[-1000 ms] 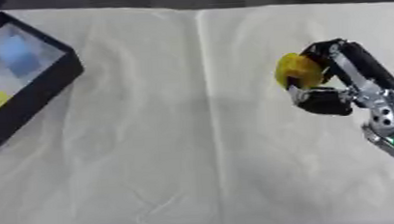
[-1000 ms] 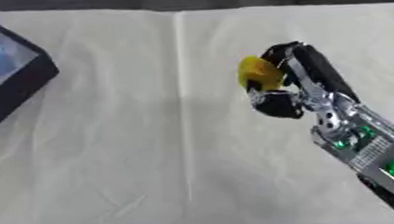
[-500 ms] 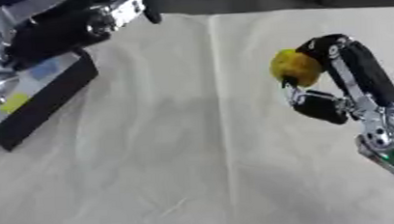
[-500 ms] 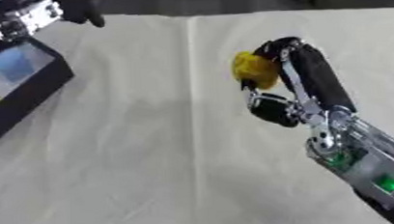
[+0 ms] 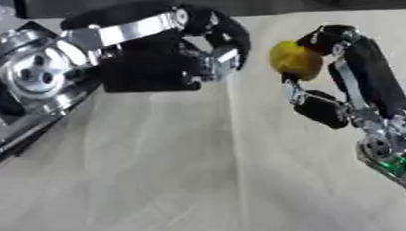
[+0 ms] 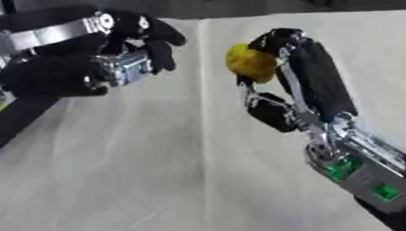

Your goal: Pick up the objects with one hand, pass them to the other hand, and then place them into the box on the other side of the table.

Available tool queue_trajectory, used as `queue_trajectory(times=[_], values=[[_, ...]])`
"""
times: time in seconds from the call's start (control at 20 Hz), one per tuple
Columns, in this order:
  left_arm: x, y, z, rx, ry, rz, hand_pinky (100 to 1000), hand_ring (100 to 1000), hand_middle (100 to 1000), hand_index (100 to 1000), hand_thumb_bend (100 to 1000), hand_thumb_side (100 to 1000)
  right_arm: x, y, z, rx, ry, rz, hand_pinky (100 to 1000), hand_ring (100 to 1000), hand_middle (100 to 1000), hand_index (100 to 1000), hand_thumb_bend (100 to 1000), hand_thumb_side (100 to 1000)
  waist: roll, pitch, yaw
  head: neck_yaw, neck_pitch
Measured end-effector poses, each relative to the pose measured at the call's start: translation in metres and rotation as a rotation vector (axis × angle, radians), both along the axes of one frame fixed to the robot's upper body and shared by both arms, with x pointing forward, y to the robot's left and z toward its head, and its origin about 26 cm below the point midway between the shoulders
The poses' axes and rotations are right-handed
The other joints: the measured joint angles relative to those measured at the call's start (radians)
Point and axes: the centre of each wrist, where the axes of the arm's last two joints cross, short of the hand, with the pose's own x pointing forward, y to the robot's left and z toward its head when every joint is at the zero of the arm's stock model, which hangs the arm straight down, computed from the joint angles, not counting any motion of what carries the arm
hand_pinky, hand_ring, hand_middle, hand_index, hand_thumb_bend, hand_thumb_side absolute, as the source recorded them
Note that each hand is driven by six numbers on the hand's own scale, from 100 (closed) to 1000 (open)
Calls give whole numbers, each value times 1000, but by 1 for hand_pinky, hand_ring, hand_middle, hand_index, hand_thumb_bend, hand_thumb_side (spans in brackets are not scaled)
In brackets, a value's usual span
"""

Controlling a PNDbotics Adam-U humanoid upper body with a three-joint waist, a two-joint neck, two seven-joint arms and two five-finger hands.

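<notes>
I have the right hand (image 6: 279, 91) raised above the cream cloth-covered table (image 5: 201, 177), its arm entering from the lower right. Its fingers and thumb are curled round a small, rounded yellow object (image 5: 294, 60), which sits pinched at the fingertips, clear of the cloth. I cannot make out what the object is beyond its colour and lumpy shape.

The left hand (image 5: 164, 59) reaches in from the left edge, higher than the right hand. Its black fingers (image 6: 154, 38) arch forward and downward toward the yellow object, with the palm facing it. The fingers are partly curled but enclose nothing; I read the hand as relaxed and empty. A narrow gap separates its fingertips from the yellow object; the two are near but not touching.

The left arm's large silver wrist joint (image 5: 34, 76) fills the upper left of the left eye view. Below it in the right eye view, a dark box edge (image 6: 11, 125) shows at the left side of the table; its contents are hidden by the arm.

A crease (image 6: 204, 152) runs down the cloth between the two hands.
</notes>
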Motion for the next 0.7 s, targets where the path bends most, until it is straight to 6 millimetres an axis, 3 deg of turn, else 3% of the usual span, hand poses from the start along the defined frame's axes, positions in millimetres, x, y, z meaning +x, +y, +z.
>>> queue_trajectory(times=[0.4,0.55,0.7], values=[[-11,-22,9,104,-27,-69,924,1000,711,914,122,737,-1,1,-1,-83,-99,7,634,560,481,538,100,100,5,0,22,-10,-8],[-12,-22,12,117,-51,-39,916,1000,670,872,237,598,-1,1,-2,-108,-137,-3,639,563,481,538,100,100,5,0,24,-15,-10],[-12,-20,19,93,-107,14,941,1000,649,863,299,542,-1,1,-4,-128,-165,-16,634,562,480,537,100,100,6,0,24,-24,-13]])
